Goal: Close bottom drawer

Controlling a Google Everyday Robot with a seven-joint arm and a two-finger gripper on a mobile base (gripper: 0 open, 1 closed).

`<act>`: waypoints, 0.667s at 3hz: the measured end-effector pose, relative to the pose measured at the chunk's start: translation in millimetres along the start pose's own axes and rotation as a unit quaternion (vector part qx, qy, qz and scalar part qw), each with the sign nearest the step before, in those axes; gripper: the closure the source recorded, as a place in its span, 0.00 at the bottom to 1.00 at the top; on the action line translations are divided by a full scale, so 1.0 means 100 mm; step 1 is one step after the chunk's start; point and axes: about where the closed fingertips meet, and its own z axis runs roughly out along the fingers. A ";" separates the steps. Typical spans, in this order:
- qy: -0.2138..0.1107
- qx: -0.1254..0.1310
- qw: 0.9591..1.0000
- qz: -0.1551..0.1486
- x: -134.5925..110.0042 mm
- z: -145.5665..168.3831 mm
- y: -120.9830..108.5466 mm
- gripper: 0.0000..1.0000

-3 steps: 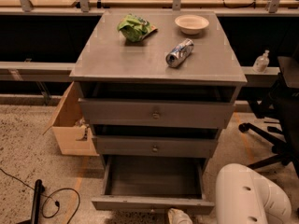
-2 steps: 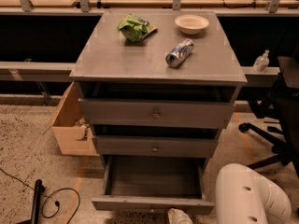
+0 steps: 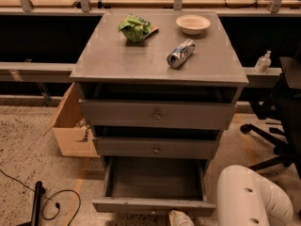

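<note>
The grey cabinet [image 3: 160, 60] stands in the middle of the camera view. Its bottom drawer [image 3: 154, 180] is pulled out, an empty shallow grey tray with its front panel near the lower edge of the view. The two upper drawers with brass knobs [image 3: 156, 115] are partly open. My gripper [image 3: 181, 218] shows only as a whitish tip at the bottom edge, right in front of the bottom drawer's front panel. The white arm link [image 3: 251, 197] is at the lower right, beside the drawer.
On the cabinet top lie a green bag [image 3: 136, 28], a white bowl [image 3: 193, 24] and a toppled can [image 3: 180, 53]. A cardboard box [image 3: 70, 121] stands left of the cabinet. A black office chair [image 3: 277, 126] is at the right. A black cable [image 3: 47, 201] lies on the floor at lower left.
</note>
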 end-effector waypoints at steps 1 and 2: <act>0.000 0.000 1.000 0.000 0.00 0.00 0.00 1.00; 0.000 0.000 1.000 0.000 0.00 0.00 0.00 1.00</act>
